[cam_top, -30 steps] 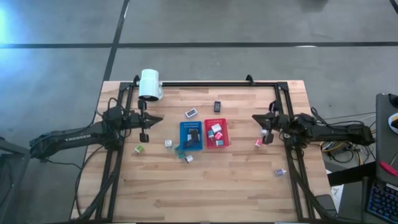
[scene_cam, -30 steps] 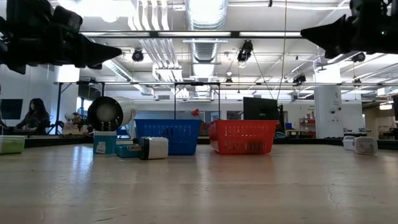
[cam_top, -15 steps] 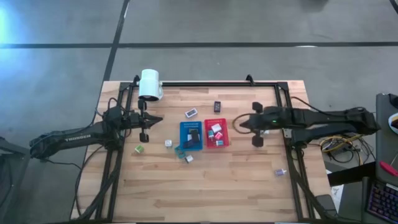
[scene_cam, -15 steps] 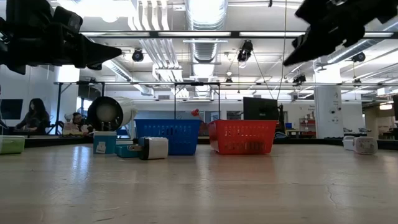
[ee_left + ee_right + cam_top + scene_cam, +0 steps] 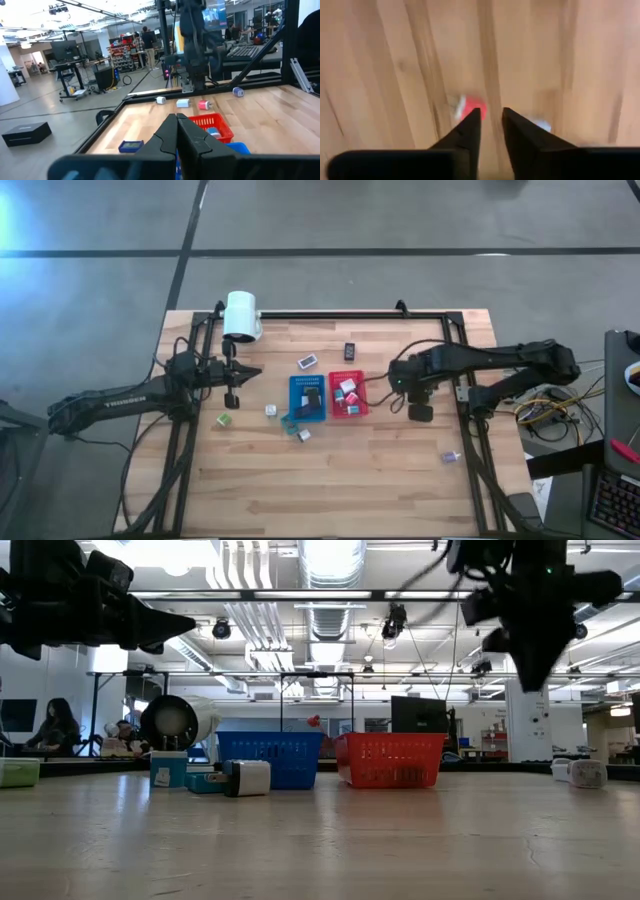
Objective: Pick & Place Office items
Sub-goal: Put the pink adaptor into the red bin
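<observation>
The right claw (image 5: 491, 122) now points straight down at the counter (image 5: 330, 480), fingers parted only narrowly and holding nothing. A pink-red item (image 5: 470, 107) lies on the wood right below its tips. A second ago this claw sat shut out by the right rail; it has swung inward and sits at three o'clock from the red tray (image 5: 348, 409). That looks like a pick lining up. The left claw (image 5: 176, 131) stays shut and empty at nine o'clock from the blue tray (image 5: 308, 412).
</observation>
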